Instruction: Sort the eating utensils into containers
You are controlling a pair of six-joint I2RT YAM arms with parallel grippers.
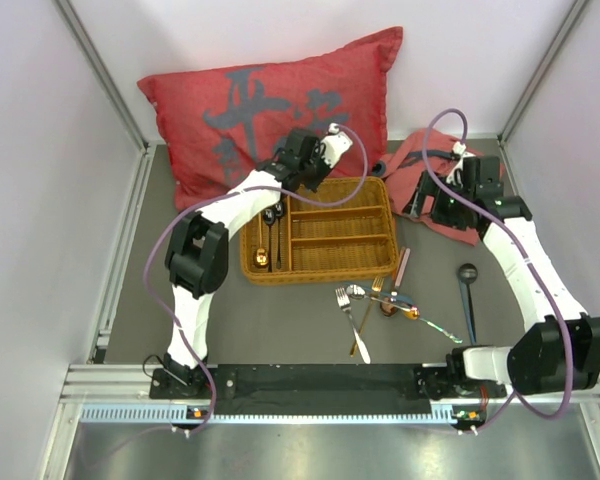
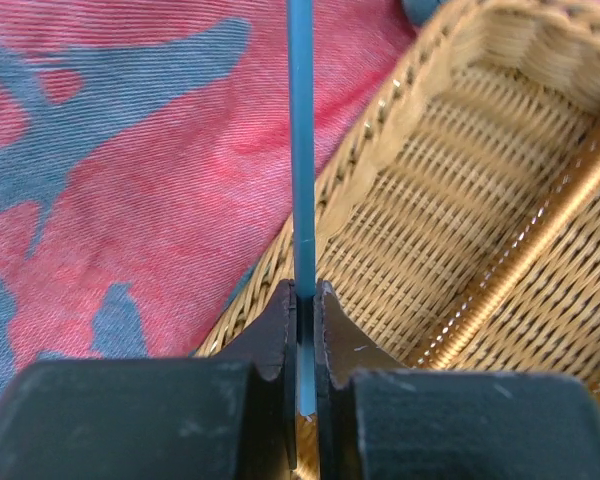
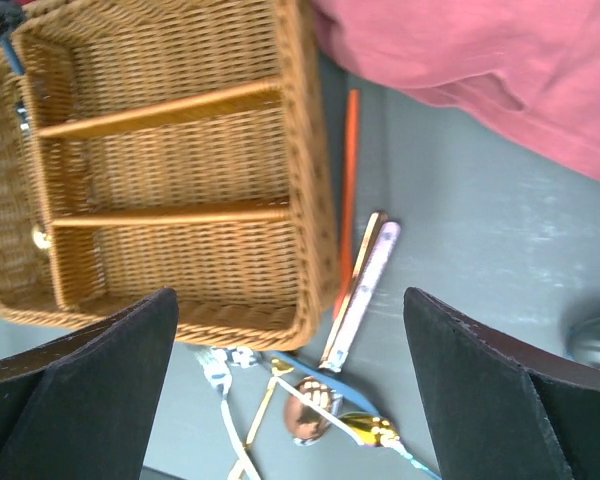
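My left gripper (image 2: 305, 300) is shut on a slim blue utensil handle (image 2: 300, 150) that sticks straight out past the fingers; its far end is out of view. It hovers at the middle of the woven tray's back edge, by the back short compartment. My right gripper (image 3: 290, 310) (image 1: 422, 200) hangs open and empty above the table at the tray's right side (image 3: 305, 150). Loose utensils (image 1: 380, 300) lie in front of the tray: a copper spoon (image 3: 308, 410), a gold spoon (image 3: 365, 430), forks, and an orange chopstick (image 3: 350, 170). A few utensils (image 1: 270, 245) lie in the long compartment.
A red cushion (image 1: 270, 100) (image 2: 130, 150) leans behind the tray. A red cloth (image 1: 435, 170) (image 3: 480, 60) lies at the back right. A black spoon (image 1: 467, 290) rests near the right arm. Gold and silver handles (image 3: 365, 280) lie beside the tray.
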